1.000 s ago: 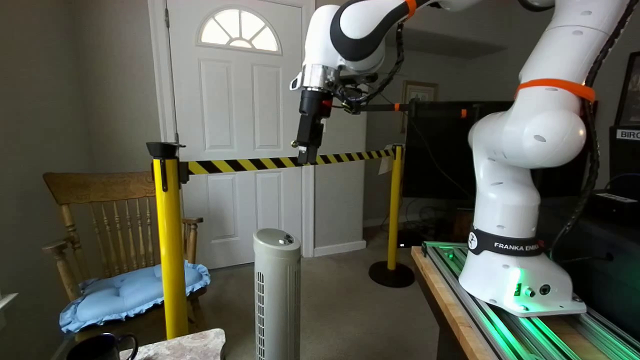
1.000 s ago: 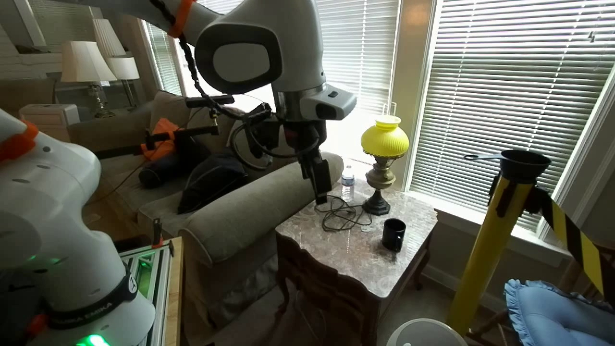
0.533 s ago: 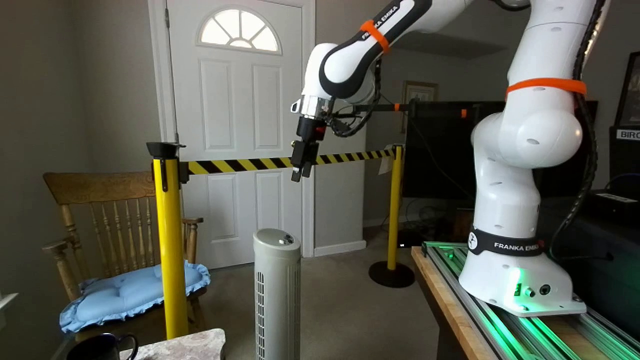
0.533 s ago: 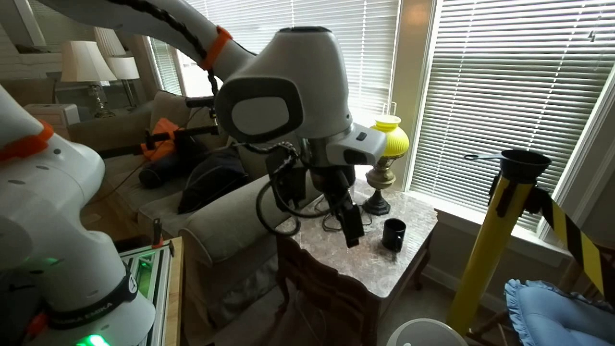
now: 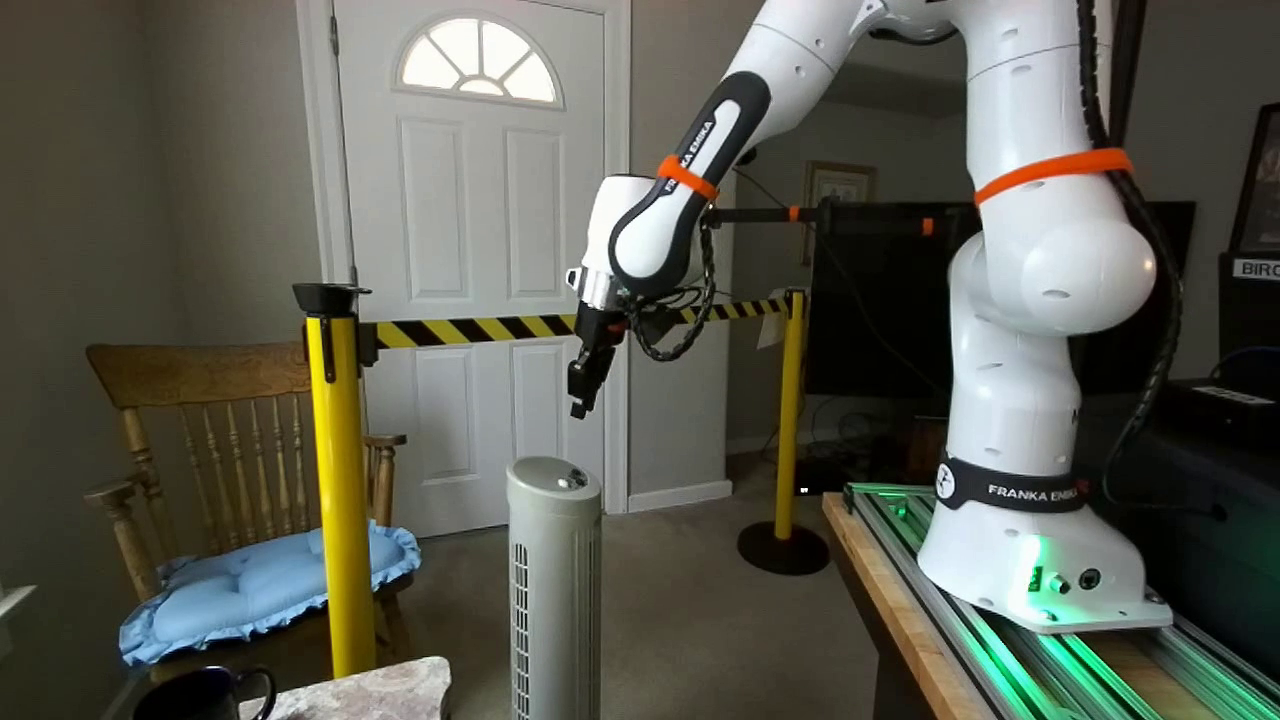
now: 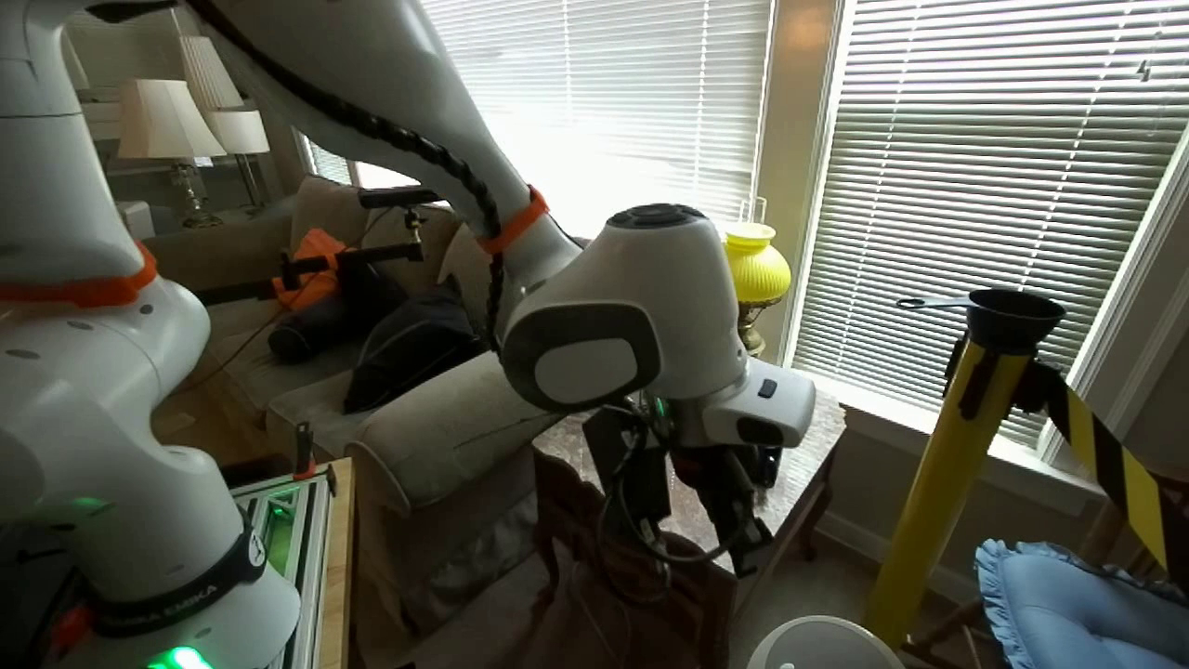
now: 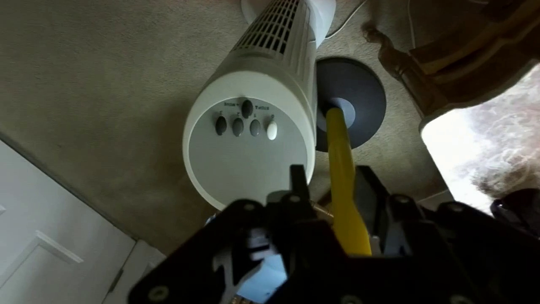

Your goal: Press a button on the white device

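The white device (image 5: 553, 590) is a slim tower with a slatted side, standing upright on the floor; only its round top (image 6: 825, 645) shows at the bottom of an exterior view. From above, in the wrist view, its grey top panel (image 7: 247, 164) carries a dark oval button (image 7: 247, 108) above a row of several more, with a white button (image 7: 271, 130) at the row's right end. My gripper (image 5: 580, 408) hangs above the device, pointing down and apart from it. In the wrist view the gripper (image 7: 331, 169) is partly open, fingers spaced, holding nothing.
A yellow post (image 5: 340, 500) with striped tape stands close to the device; in the wrist view it shows through the finger gap. Nearby are a marble-topped table (image 6: 817, 437) with a black mug (image 5: 205, 693), and a wooden chair with a blue cushion (image 5: 270, 580).
The arm has reached downward, bringing my gripper lower and nearer the device's top. The fingers look closer together than half a second ago. The device has not moved.
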Robot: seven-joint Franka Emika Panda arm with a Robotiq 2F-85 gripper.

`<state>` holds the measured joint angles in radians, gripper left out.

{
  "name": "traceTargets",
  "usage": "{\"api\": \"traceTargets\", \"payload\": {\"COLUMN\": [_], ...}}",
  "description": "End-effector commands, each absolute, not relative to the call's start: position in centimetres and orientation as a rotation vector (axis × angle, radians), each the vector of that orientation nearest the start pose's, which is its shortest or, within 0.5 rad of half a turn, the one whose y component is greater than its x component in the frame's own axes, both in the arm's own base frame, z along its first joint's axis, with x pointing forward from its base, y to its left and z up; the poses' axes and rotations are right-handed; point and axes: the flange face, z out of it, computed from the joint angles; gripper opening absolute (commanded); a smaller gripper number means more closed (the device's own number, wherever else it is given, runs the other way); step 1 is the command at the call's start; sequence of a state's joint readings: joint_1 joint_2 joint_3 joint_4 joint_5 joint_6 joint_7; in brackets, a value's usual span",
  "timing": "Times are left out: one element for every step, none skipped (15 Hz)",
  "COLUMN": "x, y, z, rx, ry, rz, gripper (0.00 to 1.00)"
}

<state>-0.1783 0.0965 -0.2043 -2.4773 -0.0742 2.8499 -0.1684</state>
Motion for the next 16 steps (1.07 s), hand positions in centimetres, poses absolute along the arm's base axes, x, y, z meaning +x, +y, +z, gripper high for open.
{"api": "traceTargets", "payload": {"x": [49.1, 47.7, 48.1, 48.4, 48.6, 48.8, 48.8, 48.9, 48.9, 49.9, 50.7, 51.2, 51.8, 52.3, 52.7, 53.1], "y": [-21.9, -20.2, -21.0, -21.5, -21.8, -21.8, -21.8, -21.8, -21.8, -22.4, -23.0, -23.5, -24.0, -24.4, -24.7, -24.9], "z": [25.6, 27.0, 26.5, 26.2, 25.9, 25.9, 25.9, 25.9, 25.9, 25.0, 24.2, 23.7, 23.1, 22.6, 22.1, 21.5], "rx": [-3.267, -3.248, -3.255, -3.259, -3.262, -3.263, -3.263, -3.263, -3.263, -3.275, -3.279, -3.28, -3.273, -3.273, -3.272, -3.267], "ry": [0.32, 0.274, 0.29, 0.299, 0.303, 0.304, 0.305, 0.307, 0.307, 0.325, 0.336, 0.345, 0.361, 0.375, 0.382, 0.383], "rz": [-0.434, -0.422, -0.418, -0.413, -0.41, -0.409, -0.411, -0.412, -0.413, -0.437, -0.441, -0.44, -0.427, -0.432, -0.416, -0.402], "gripper": [0.05, 0.21, 0.14, 0.07, 0.05, 0.05, 0.05, 0.05, 0.01, 0.0, 0.0, 0.0, 0.0, 0.0, 0.0, 0.0]}}
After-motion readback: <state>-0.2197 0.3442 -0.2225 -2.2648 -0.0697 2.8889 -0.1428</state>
